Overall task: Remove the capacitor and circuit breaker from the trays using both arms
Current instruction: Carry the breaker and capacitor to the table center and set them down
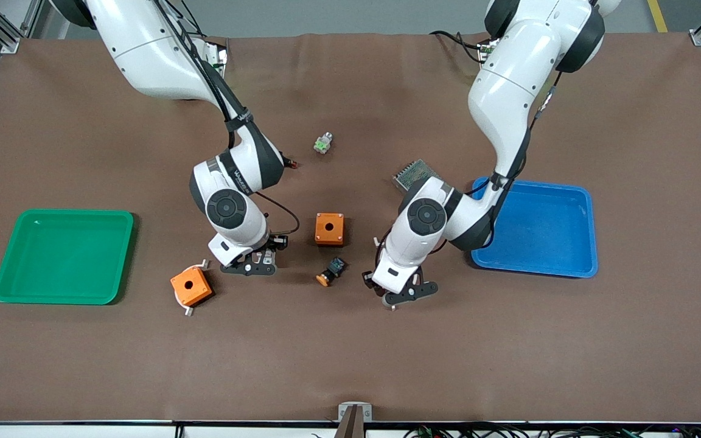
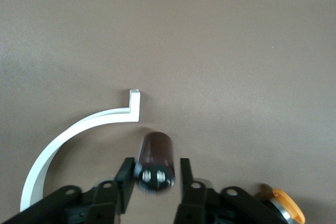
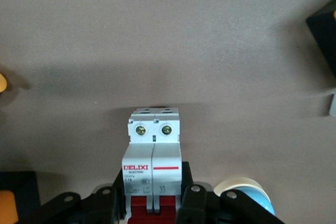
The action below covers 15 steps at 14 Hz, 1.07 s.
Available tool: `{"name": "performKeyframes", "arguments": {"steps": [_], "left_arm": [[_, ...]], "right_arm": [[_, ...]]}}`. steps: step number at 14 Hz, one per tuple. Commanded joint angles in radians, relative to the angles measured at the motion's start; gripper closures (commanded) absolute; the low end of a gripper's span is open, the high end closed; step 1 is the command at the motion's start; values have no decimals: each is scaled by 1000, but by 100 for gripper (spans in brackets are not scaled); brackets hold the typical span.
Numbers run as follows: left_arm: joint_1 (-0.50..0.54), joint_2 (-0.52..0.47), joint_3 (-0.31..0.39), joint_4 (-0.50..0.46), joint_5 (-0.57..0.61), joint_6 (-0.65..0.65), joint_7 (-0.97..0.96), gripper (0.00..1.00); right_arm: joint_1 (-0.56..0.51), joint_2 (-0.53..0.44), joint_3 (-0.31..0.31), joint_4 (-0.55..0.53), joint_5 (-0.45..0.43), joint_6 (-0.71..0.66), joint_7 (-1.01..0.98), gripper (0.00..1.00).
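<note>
Front view: both trays, green (image 1: 63,256) and blue (image 1: 539,228), lie emptied, while the right gripper (image 1: 252,263) and left gripper (image 1: 402,293) are low over the brown surface (image 1: 350,359) between them. Left wrist view: the jaws flank a dark, glossy cylindrical capacitor (image 2: 154,163) with slight gaps, apparently releasing it. Right wrist view: the jaws are clamped on a white-grey, boxy circuit breaker (image 3: 153,166), red levers between them, standing on the surface.

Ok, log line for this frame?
left gripper: low over table, capacitor at its tip | right gripper: low over table, shut on circuit breaker
</note>
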Motion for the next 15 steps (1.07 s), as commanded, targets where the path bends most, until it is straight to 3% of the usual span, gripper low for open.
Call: {"name": "performKeyframes", "arguments": {"steps": [1,2,3,4,8,15], "left_arm": [[-9,7,12,30,-15,7,-11,25],[-11,5,12,30,-15,7,-12,9],[-9,-3,14,30,-15,7,-23,1],[-5,-19,14,28,-14,4,-24,1],[41,-107,15,25,-8,-86,-17,1],[155,-272,11,-1,-3,-353,119,1]], "right_arm": [[9,11,-10,5,23,12,6,77],[10,9,-10,5,23,7,6,51],[9,6,-10,5,23,-1,6,16],[9,-5,-10,8,23,-19,6,0],[-12,-104,-18,12,22,-145,-9,0],[-167,-403,-22,17,8,-415,-161,0]]}}
